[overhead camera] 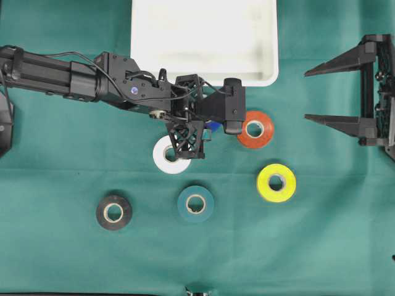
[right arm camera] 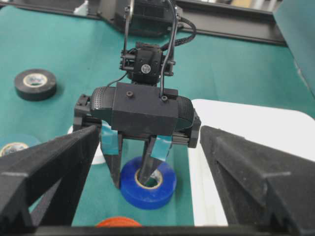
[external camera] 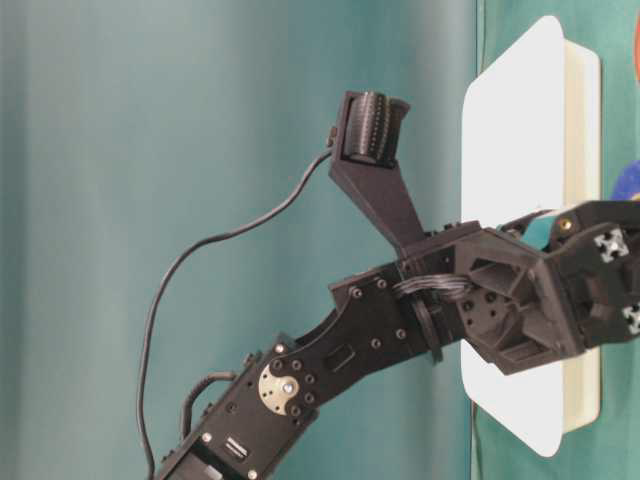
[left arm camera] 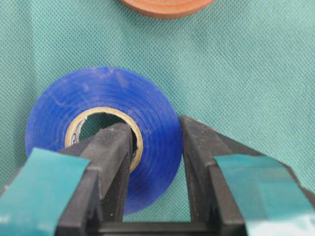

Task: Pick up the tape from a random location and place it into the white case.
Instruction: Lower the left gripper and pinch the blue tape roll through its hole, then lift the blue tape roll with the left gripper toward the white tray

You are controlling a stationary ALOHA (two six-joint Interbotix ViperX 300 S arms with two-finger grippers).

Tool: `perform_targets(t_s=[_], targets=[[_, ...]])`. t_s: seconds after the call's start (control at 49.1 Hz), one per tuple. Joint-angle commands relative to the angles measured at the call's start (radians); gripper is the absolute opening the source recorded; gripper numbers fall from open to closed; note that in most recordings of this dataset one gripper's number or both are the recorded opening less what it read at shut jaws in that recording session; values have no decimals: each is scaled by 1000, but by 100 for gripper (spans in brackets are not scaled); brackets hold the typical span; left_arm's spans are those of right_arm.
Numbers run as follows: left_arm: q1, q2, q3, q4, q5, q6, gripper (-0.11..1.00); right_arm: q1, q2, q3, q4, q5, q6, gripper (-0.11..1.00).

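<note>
The left gripper (left arm camera: 156,162) pinches the blue tape (left arm camera: 106,123). One finger (left arm camera: 110,162) is inside the hole of the roll and the other finger (left arm camera: 204,162) is outside, so the ring wall is squeezed between them. The blue tape lies flat on the green surface (overhead camera: 321,246), just near the white case (overhead camera: 203,40), which sits at the far side in the middle. An orange tape (overhead camera: 256,129) lies close on the right. The white tape (overhead camera: 168,157), teal tape (overhead camera: 195,203), yellow tape (overhead camera: 276,182) and black tape (overhead camera: 113,212) lie nearer. The right gripper (overhead camera: 336,92) waits far right, spread wide and holding nothing.
</note>
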Motion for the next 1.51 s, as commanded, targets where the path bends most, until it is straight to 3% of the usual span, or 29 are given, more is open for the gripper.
perform_targets(t_s=[0.0,0.733,1.201,1.486], targets=[[2,-17,-11,-2,5,-2,25,0,2,-18,0,-3,2,92],[0,-224,-23,0,140,-2,25,-2,2,-18,0,-2,3,92],[2,-347,-127,6,356,-2,25,0,2,-18,0,-2,6,92],[0,-436,-181,6,426,-2,25,-2,2,-18,0,6,8,92]])
